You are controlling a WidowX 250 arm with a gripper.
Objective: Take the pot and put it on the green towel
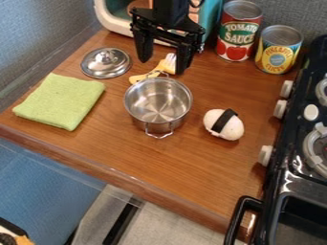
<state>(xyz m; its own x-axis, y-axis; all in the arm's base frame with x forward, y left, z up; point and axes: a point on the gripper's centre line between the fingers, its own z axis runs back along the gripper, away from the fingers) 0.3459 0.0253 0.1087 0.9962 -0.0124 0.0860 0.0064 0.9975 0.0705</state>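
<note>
Pot [158, 103], steel, one: you find it at the centre of the frame, upright on the wooden counter [121, 148], mouth up. Its two wire handles set its long axis, nearly top to bottom of the frame; one points toward the top edge, the other toward the bottom and a touch right.

Gripper [162, 66], black, one: you have it at the upper centre, hanging just above the pot in the frame, jaws wide apart, nothing between them that you can make out as held.

Green towel [60, 101], folded, one: at the left of your frame, flat, well apart from the pot.

Lid [106, 62], steel, one: upper left, knob up, near the towel.

White egg-shaped piece [215, 119], black band: right of the pot, apart.
</note>
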